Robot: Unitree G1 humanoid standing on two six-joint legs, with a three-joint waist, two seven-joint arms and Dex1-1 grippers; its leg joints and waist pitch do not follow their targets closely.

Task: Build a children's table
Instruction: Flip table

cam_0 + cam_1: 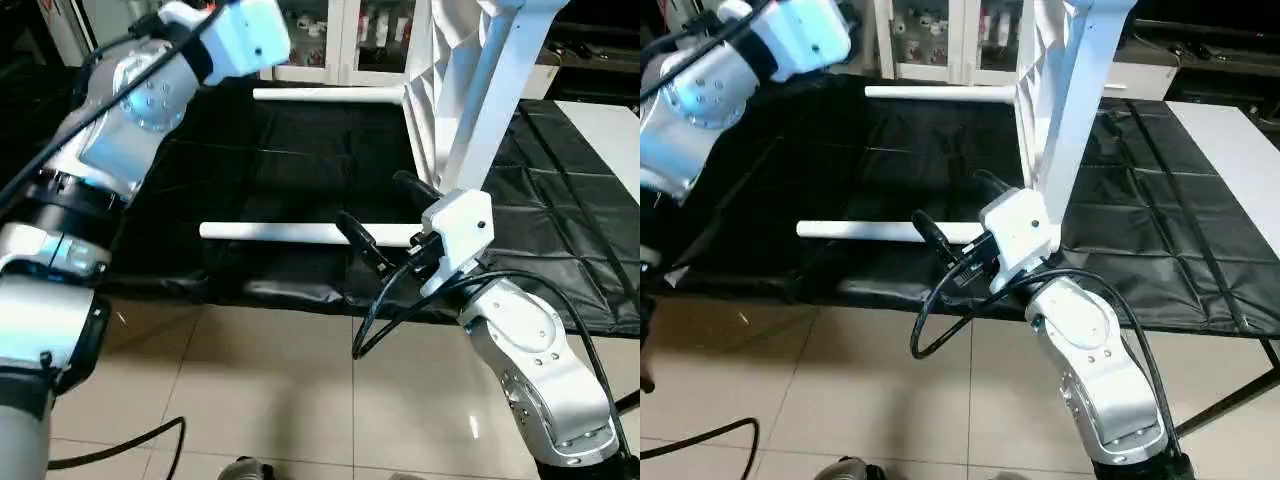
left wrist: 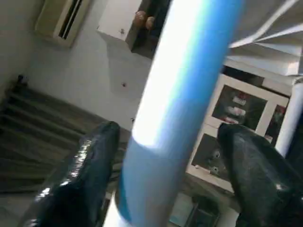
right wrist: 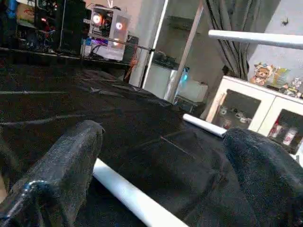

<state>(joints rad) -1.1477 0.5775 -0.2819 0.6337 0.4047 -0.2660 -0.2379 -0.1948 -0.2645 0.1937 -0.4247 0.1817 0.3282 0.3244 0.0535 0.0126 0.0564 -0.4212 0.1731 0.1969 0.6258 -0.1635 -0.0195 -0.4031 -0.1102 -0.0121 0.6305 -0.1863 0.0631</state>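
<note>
On the black-covered work surface (image 1: 280, 170), toward its far right part, stands on edge the large white plastic rectangular tabletop (image 1: 425, 90), ribbed underside turned to the robot's left. Looks about half built, as a judgement. Seems to have one long white tapered far leg (image 1: 320, 95) already seated in a lower corner socket and pointing level to the left, and a second leg (image 1: 480, 110) pointing level to the left from the near lower corner; cannot tell for sure whether this one is fully seated. About the hands: right gripper (image 1: 372, 200) spread wide, holding nothing, hovering just above the right end of the near lower leg, one black finger on each side of it in the right wrist view (image 3: 161, 156), no contact to be seen. Left gripper (image 2: 169, 128) raised high, with fingers (image 2: 90, 165) open around a white round leg (image 2: 189, 71) beside the ribbed tabletop; a clear gap on one side, very close on the other, so not yet pinching. Cannot tell which leg this is. Behind the table, a white glass-door cabinet (image 1: 330, 40).
</note>
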